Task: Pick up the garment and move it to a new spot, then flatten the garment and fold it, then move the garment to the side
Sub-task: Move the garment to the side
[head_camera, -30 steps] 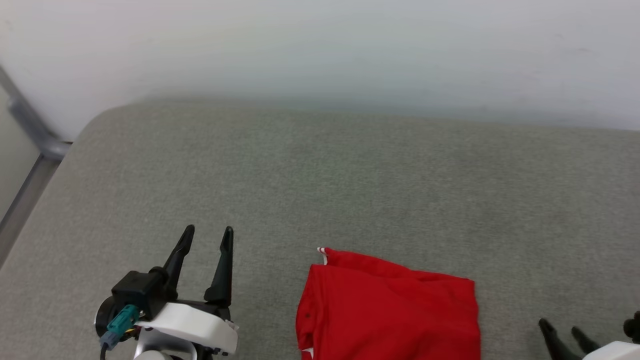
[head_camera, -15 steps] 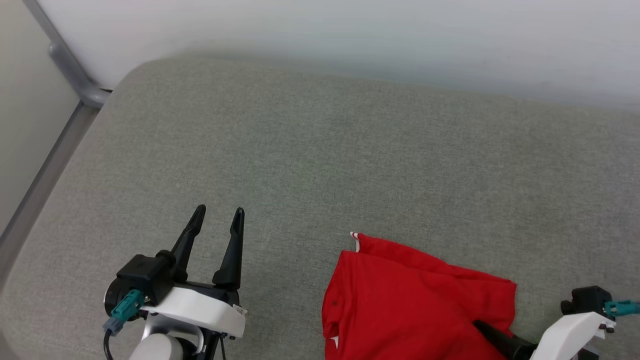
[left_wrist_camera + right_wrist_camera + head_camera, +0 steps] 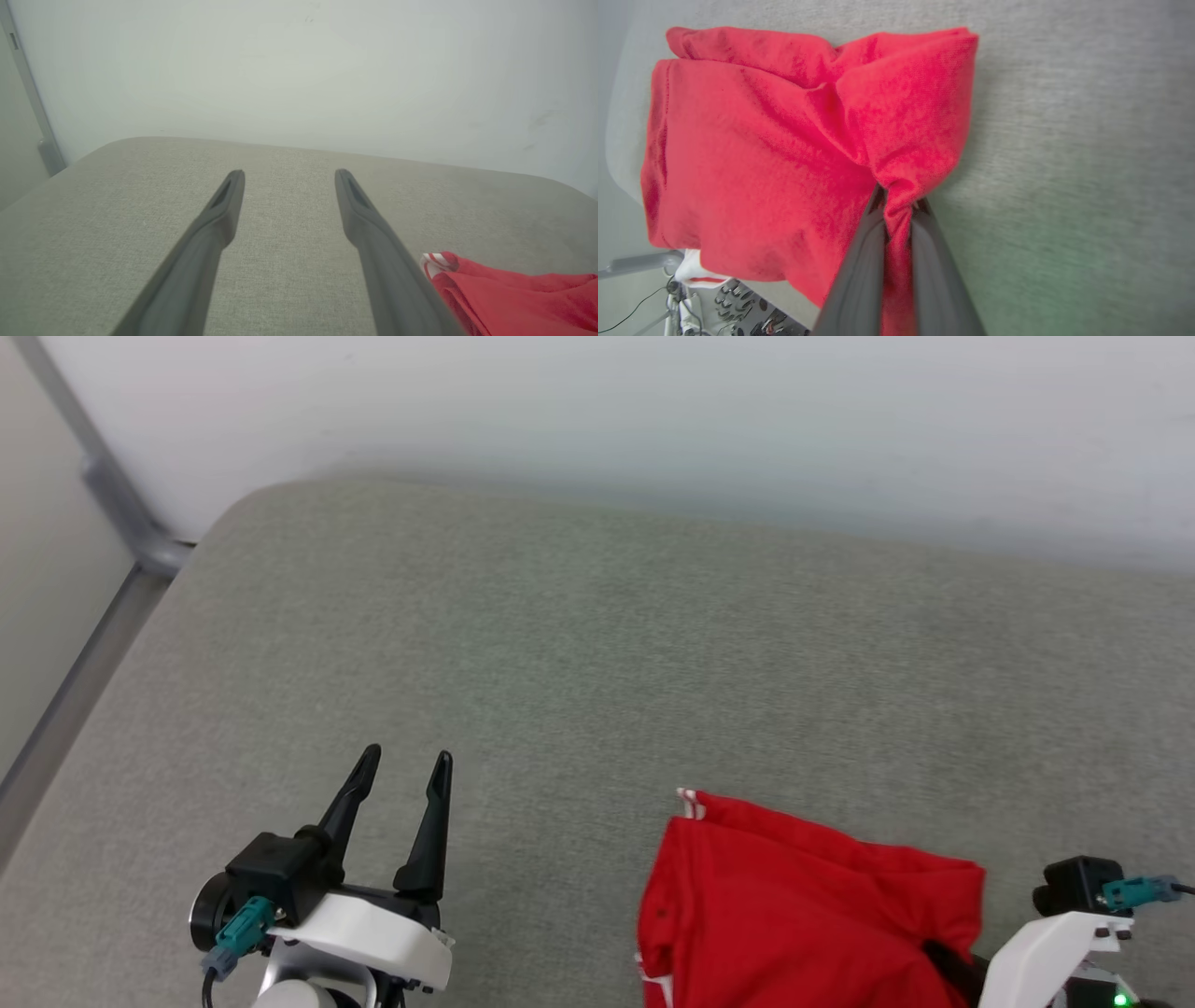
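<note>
The garment (image 3: 803, 915) is a folded red shirt lying on the grey cushion at the lower right of the head view, with a bit of white-and-red striped trim (image 3: 688, 796) at its far left corner. My right gripper (image 3: 897, 201) is shut on a pinched fold of the garment (image 3: 752, 140) at its right edge, and the cloth bunches around the fingers. In the head view the right gripper (image 3: 938, 950) is half buried in the fabric. My left gripper (image 3: 408, 756) stands open and empty, apart from the shirt on its right. Past the left gripper (image 3: 289, 175), the garment (image 3: 514, 294) shows at the lower right.
The grey upholstered surface (image 3: 597, 653) runs wide to a white wall (image 3: 653, 411) behind it. A grey metal post (image 3: 103, 485) stands at the rounded far left corner. The cushion's near edge and my base with cables (image 3: 719, 308) lie just beyond the shirt.
The head camera has shifted. My right gripper came in from the lower right, where it stood open, and shut on the garment's right edge, bunching it. The left gripper stays open.
</note>
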Robot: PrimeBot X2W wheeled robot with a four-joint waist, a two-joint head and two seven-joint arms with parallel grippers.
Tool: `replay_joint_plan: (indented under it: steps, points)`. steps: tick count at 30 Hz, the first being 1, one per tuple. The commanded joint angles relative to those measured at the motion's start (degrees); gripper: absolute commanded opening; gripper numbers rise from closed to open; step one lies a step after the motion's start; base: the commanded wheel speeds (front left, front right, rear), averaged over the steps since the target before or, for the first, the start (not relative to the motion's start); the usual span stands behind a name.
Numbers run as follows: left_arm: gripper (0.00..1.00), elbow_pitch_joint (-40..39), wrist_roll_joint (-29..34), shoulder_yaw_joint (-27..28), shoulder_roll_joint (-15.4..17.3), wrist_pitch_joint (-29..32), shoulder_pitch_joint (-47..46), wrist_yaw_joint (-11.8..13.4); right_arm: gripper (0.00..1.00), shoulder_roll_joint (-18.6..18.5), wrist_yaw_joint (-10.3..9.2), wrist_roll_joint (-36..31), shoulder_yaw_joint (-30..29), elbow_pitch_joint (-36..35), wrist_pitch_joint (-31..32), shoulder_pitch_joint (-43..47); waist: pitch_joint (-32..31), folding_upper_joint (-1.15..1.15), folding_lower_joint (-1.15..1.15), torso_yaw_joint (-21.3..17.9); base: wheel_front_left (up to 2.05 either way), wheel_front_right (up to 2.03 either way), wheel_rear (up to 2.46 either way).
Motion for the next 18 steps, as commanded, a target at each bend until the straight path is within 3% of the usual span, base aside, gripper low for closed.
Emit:
replay_joint_plan:
  steps: [1,11,18]
  points:
    - [1.0,-0.23,0.46,0.15,0.29,-0.11,0.73,0.08,0.0,-0.89,-0.11,-1.8,-0.47,-0.36,-0.18,0.63,-1.26,0.0,0.0,-1.88,0.0,0.0,0.0]
    - [1.0,-2.79,0.3,0.47,1.33,-0.03,1.15,0.53,0.0,-3.18,-0.09,-14.94,-6.41,-3.82,1.87,-1.8,0.53,0.0,0.0,-13.43,0.0,0.0,0.0]
    - [1.0,-6.2,0.8,1.44,3.12,0.3,-1.8,0.24,0.0,-3.38,-0.09,-19.61,-11.23,-2.58,-0.4,-11.74,7.55,0.0,0.0,-22.66,0.0,0.0,0.0]
